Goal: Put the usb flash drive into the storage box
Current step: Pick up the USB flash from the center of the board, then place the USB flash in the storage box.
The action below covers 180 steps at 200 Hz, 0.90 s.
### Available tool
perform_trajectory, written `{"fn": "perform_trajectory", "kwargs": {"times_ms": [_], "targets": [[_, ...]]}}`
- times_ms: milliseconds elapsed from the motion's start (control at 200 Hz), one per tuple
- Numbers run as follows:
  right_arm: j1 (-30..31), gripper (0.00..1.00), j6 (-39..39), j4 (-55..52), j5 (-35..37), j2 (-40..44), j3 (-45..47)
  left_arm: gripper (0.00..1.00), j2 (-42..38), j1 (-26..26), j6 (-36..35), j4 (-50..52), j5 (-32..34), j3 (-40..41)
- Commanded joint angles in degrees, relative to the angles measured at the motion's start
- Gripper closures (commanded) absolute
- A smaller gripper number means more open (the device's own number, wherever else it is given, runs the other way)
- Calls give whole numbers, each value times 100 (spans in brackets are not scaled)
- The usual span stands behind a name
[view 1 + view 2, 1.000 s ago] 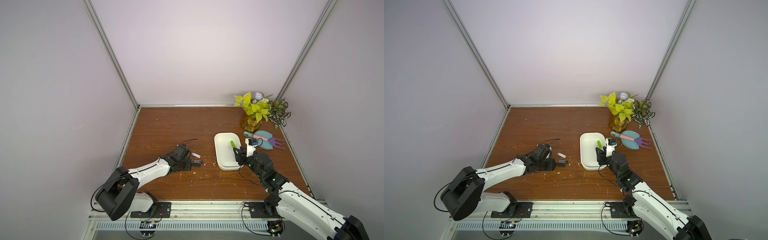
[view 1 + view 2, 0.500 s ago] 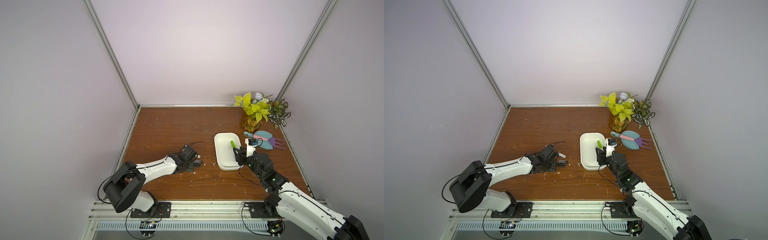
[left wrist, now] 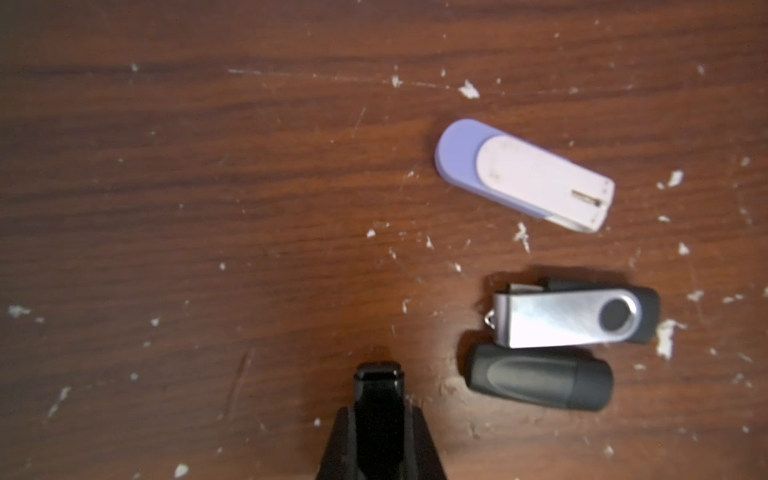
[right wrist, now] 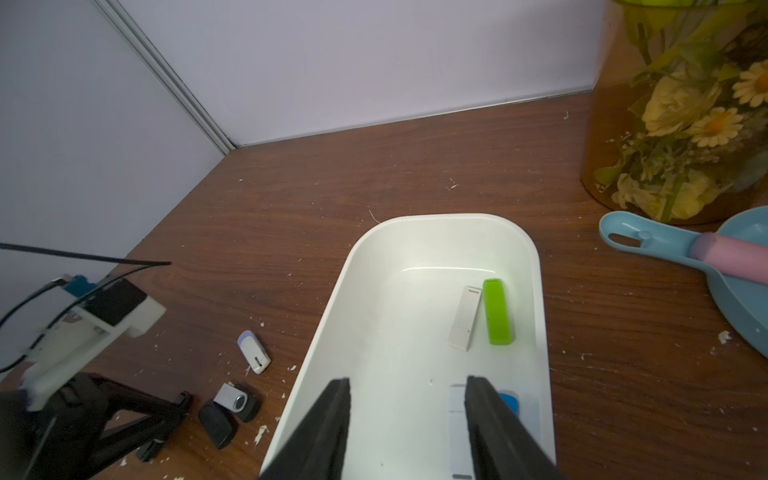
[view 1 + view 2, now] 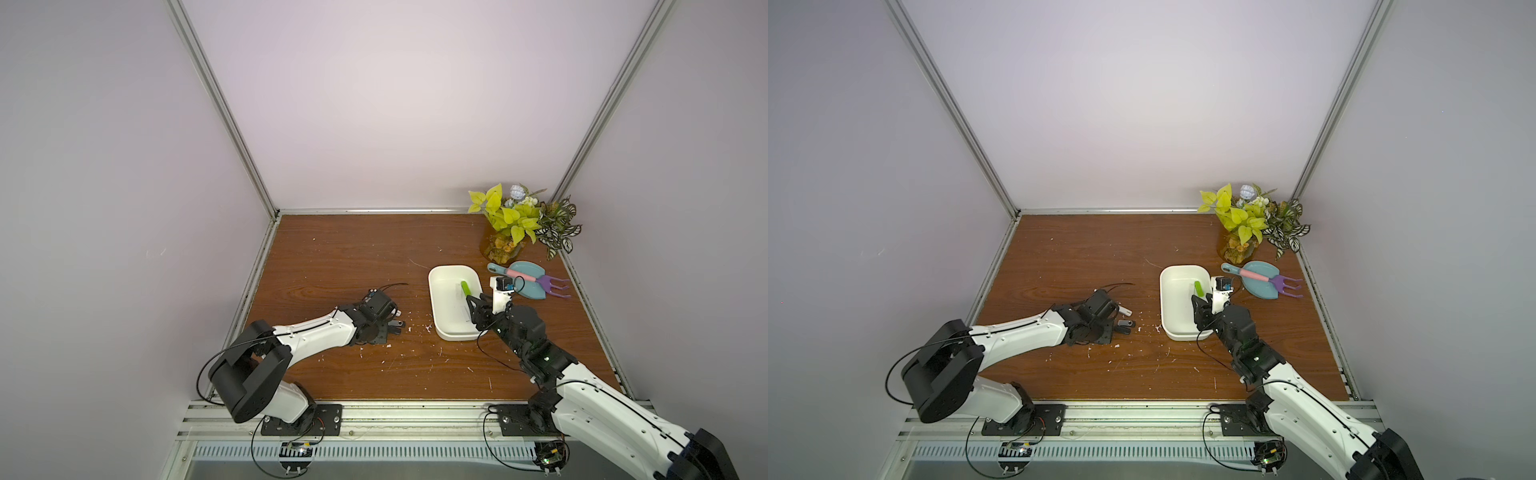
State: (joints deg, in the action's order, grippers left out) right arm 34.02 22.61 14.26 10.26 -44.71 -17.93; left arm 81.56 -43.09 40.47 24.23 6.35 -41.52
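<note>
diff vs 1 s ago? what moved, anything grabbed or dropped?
The left gripper closed beside the loose drives, but on nothing: its shut tips sit beside the black capped drive, which is not held. Unchanged: that drive, the silver swivel drive and the purple-and-white drive look unmoved. The right gripper still hangs open over the storage box.

Overhead pair, close right wrist share storage box [image 4: 395, 332].

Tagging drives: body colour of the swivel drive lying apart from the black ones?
Pale lavender-blue swivel drive; clearest in the left wrist view.
</note>
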Motion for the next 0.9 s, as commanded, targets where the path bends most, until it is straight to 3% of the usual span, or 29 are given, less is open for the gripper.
{"fn": "perform_trajectory", "kwargs": {"times_ms": [0,130,235,335,480,701,896], "targets": [[-5,50,100,174,369,33,17,90,-552,-50,-37,352,-147,-498],[-3,50,150,127,655,198,108,90,-859,-84,42,336,-446,-1152],[-8,49,236,53,1049,415,178,90,-608,-346,141,328,-425,-1883],[-17,50,561,-123,1926,620,377,90,75,-707,225,334,-287,-2804],[-80,50,678,-378,2613,942,459,89,1372,-1041,335,331,-198,-4130],[-124,51,676,-327,2791,1355,679,90,3131,-1136,462,360,-229,-5501],[-144,52,677,-297,2782,1215,677,91,3988,-1140,529,555,-18,-6093]]}}
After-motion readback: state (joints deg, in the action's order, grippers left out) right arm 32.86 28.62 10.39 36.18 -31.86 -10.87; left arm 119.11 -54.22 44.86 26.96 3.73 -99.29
